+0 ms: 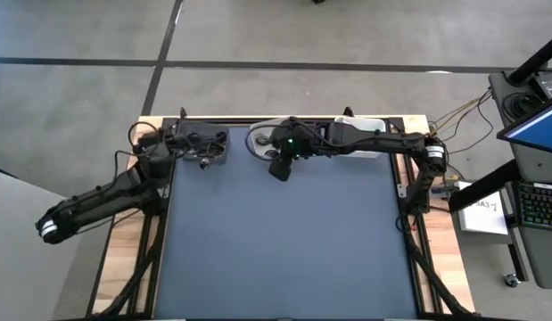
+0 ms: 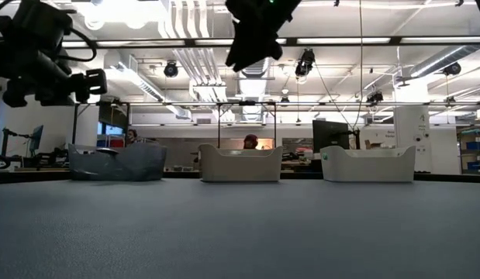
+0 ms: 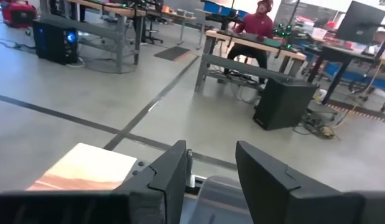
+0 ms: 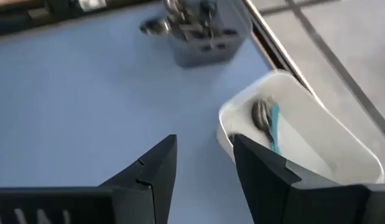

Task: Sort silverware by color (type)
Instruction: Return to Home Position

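Note:
The dark grey bin [image 4: 201, 28] holds several metal utensils [image 4: 192, 15], and one shiny spoon head [image 4: 153, 26] shows beside its wall. One teal-handled spoon [image 4: 270, 121] lies in the middle white bin [image 4: 316, 134]. My right gripper [image 4: 204, 140] is open and empty, raised above the mat just near of that bin [image 1: 262, 138]. My left gripper [image 3: 211, 149] is open and empty, hanging over the grey bin [image 1: 207, 147] at the far left. In the low view both grippers [image 2: 46, 66] [image 2: 255, 31] are well above the table.
A second white bin [image 1: 360, 134] stands at the far edge under my right arm, also seen in the low view [image 2: 367, 163]. The blue-grey mat [image 1: 284, 241] stretches toward the near edge. A person in red [image 3: 257, 22] sits at a desk in the room beyond.

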Controlling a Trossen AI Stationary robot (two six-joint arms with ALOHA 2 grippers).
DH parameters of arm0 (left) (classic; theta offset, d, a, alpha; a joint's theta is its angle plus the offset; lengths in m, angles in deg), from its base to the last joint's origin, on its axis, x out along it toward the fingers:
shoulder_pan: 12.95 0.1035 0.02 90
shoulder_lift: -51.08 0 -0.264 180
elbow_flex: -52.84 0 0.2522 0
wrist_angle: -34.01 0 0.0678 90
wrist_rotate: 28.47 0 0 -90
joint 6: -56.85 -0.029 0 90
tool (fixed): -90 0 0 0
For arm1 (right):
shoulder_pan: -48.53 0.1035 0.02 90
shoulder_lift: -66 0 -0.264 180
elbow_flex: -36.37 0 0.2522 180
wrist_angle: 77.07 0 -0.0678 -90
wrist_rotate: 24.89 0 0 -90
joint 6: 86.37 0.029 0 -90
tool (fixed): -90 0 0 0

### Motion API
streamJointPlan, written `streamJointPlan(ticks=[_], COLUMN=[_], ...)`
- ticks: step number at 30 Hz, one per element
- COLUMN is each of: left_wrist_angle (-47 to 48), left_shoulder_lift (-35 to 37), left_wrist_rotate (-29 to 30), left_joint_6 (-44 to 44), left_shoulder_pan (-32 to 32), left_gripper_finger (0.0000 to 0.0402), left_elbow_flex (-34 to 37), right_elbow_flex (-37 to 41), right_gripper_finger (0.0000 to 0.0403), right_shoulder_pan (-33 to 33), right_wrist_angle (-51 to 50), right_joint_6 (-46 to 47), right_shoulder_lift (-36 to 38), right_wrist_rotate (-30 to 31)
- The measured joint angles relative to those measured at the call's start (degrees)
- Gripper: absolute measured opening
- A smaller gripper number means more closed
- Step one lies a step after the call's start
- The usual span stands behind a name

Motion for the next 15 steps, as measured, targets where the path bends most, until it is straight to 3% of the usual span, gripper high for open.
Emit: streamJointPlan(ticks=[8,15], left_wrist_angle=[0.5,1.4], left_shoulder_lift=[0.0,-0.1], left_wrist_rotate=[-3.2,-11.1], left_joint_6=[-1.3,-4.4], left_shoulder_pan=[0.1,0.2], left_gripper_finger=[0.0123,0.0123], left_elbow_flex=[-3.3,-4.8], right_elbow_flex=[3.4,19.3], right_gripper_finger=[0.0148,0.0144], right_shoulder_pan=[-1.5,-3.6], right_wrist_angle=[-0.9,8.0], right_joint_6=[-1.1,4.6], right_shoulder_lift=[6.7,14.3], right_wrist_rotate=[0.0,-1.4])
